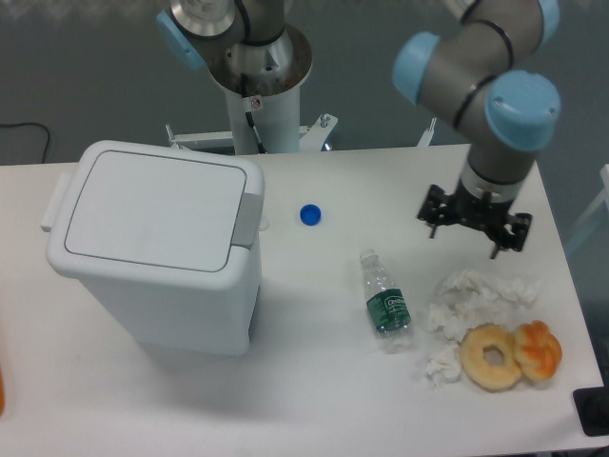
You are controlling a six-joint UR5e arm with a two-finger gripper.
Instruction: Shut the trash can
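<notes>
The trash can is a large white rectangular bin on the left half of the table. Its flat lid lies down level on the rim, and the grey latch is on its right side. My gripper hangs over the right part of the table, far to the right of the bin and apart from it. It points downward and its fingers show below the wrist, spread open. Nothing shows in it.
A blue bottle cap lies just right of the bin. A clear plastic bottle lies mid-table. Crumpled tissues, a doughnut and a pastry lie at the front right. The arm's base stands behind the table.
</notes>
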